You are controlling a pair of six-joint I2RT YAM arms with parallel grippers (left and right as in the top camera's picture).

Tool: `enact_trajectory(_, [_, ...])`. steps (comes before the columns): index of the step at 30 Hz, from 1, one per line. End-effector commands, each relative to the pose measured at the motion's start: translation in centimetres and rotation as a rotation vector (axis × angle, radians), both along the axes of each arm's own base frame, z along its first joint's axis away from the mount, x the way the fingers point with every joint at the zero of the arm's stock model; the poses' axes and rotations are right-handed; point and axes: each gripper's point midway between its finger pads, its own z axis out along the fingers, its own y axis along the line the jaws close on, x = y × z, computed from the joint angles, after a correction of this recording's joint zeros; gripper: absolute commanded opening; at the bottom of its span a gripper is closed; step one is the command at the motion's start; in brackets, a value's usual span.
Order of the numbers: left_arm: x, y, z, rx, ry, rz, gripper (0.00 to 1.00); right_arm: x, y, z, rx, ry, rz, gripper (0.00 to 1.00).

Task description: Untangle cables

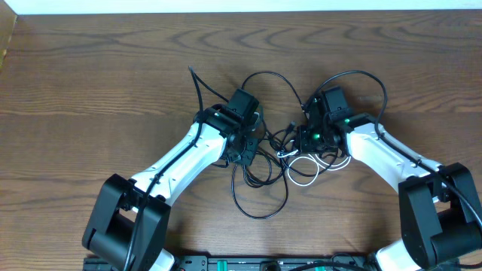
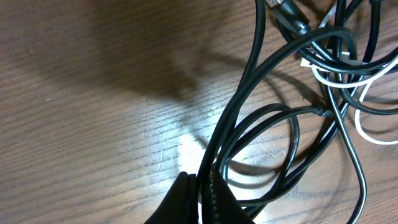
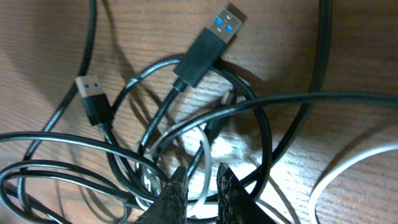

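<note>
The cables [image 1: 280,154] lie in a tangle at the table's middle: several black loops and one white cable [image 1: 303,175]. My left gripper [image 1: 247,153] is at the tangle's left side. In the left wrist view it [image 2: 202,186] is shut on a black cable [image 2: 249,93] that runs up between its fingers. My right gripper [image 1: 305,143] is at the tangle's right side. In the right wrist view it [image 3: 200,186] stands narrow, with the white cable [image 3: 203,155] running between its fingers. Two black USB plugs [image 3: 208,46] [image 3: 93,99] lie just ahead of it.
Loops arch at the far side [image 1: 354,74] and near side [image 1: 260,211]. The wooden table's far edge [image 1: 241,10] is at the top. Both arm bases [image 1: 124,226] [image 1: 440,218] flank the near edge.
</note>
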Motion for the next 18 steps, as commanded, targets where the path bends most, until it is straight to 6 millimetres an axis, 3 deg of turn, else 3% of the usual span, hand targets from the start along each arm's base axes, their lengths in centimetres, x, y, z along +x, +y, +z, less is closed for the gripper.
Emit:
enact_trajectory(1, [-0.1, 0.4, -0.3, 0.012, 0.004, 0.007, 0.08, -1.0, 0.1, -0.9, -0.013, 0.035, -0.018, 0.11])
enact_trajectory(10, [-0.1, 0.3, -0.3, 0.012, 0.004, 0.007, 0.08, -1.5, 0.9, -1.9, 0.001, 0.019, -0.022, 0.12])
enact_trajectory(18, [-0.1, 0.4, -0.3, 0.012, 0.004, 0.007, 0.07, -0.9, 1.4, -1.8, 0.022, -0.019, -0.029, 0.01])
